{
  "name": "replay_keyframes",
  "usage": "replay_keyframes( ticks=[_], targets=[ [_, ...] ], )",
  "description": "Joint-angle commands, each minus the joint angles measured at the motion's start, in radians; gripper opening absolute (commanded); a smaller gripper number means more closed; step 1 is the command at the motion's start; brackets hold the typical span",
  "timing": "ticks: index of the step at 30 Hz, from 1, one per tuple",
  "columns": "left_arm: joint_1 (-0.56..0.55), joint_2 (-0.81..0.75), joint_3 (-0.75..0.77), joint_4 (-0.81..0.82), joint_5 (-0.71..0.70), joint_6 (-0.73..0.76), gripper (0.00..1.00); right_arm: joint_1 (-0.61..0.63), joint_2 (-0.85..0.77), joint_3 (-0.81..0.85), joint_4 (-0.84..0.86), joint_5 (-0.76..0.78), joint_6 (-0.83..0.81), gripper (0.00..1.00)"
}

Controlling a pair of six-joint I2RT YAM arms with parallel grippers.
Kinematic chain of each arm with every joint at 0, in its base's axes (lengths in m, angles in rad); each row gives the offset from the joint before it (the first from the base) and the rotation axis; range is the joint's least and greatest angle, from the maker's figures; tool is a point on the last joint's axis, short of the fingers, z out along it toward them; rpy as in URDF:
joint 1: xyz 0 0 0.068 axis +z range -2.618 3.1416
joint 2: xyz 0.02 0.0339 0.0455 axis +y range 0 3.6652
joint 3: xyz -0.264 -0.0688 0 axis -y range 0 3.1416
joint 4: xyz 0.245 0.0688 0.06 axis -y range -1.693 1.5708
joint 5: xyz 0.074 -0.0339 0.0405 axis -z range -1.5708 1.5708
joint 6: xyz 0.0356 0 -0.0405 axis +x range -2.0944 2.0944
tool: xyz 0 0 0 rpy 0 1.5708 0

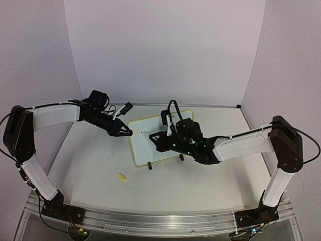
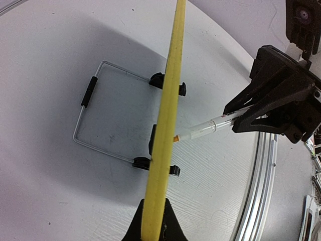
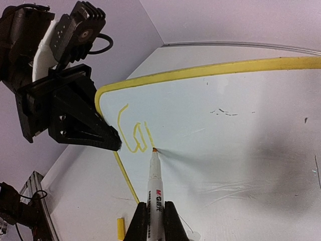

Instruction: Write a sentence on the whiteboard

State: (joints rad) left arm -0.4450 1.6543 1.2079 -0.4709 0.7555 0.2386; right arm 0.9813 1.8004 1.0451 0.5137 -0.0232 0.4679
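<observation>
The whiteboard [image 1: 145, 148], white with a pale yellow frame, stands tilted on the table. My left gripper [image 1: 128, 132] is shut on its left frame edge [image 2: 169, 100], and in the left wrist view [image 2: 154, 221] the frame runs up from between the jaws. My right gripper [image 3: 154, 217] is shut on a white marker [image 3: 153, 181]. The marker's orange tip touches the board face [image 3: 230, 135] near its upper left corner. A few yellow strokes of the sentence [image 3: 133, 134] lie just left of the tip. From above, the right gripper [image 1: 156, 139] hovers over the board.
A yellow marker cap [image 1: 121, 176] lies on the table in front of the board's left corner. Black clip feet [image 1: 149, 165] hold the board's lower edge. A wire stand [image 2: 89, 90] props it from behind. Small dark marks [image 3: 223, 112] dot the board face.
</observation>
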Motion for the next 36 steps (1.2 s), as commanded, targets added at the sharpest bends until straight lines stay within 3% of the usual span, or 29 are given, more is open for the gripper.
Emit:
replay_keyframes(
  ticks=[1,36],
  targets=[
    [0.003,-0.023,0.005,-0.017,-0.098,0.032,0.00,-0.007,-0.024,0.015,-0.040,0.070,-0.008,0.00],
    [0.002,-0.021,0.007,-0.021,-0.097,0.035,0.00,-0.007,-0.035,0.087,-0.048,0.141,-0.044,0.00]
  ],
)
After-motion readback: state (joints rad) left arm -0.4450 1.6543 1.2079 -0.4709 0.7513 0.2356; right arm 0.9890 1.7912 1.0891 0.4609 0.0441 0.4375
